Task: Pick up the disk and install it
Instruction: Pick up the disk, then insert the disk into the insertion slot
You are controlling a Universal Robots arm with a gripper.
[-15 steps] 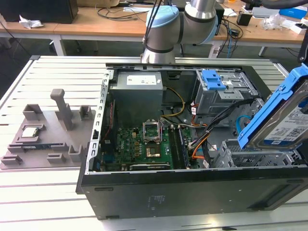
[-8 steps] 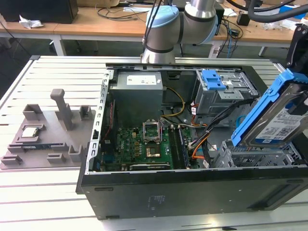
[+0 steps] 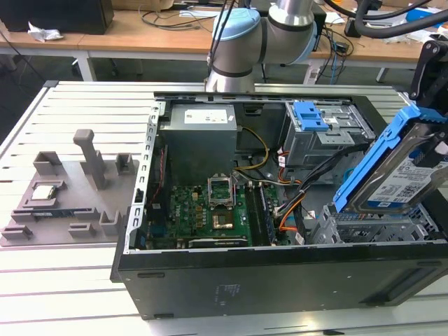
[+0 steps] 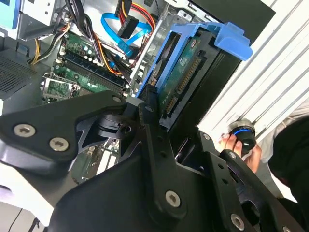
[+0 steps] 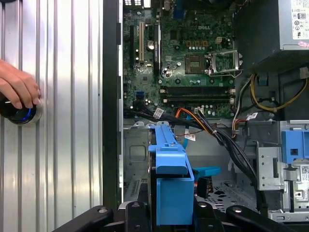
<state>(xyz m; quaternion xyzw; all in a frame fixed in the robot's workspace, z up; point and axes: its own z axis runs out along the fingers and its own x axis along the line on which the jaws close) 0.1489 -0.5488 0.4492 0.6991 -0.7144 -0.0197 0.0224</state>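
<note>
black gripper (image 4: 161, 121) clenched on flat silver metal disk in blue plastic frame (image 3: 393, 168) | disk tilted, lifted above open black computer case (image 3: 280, 276), over its front drive cage | arm reaches down over case

Blue-and-white label borne by the disk (image 3: 399, 183) at the right of the exterior view, print too small to be read, white sticker on the power supply (image 3: 199, 136) at upper centre, likewise unread.

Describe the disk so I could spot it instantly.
Find the open black computer case. Above its corner at the exterior view's right, the gripper holds the disk tilted. Its blue frame and silver, labelled face distinguish it from the small blue latch.
</note>
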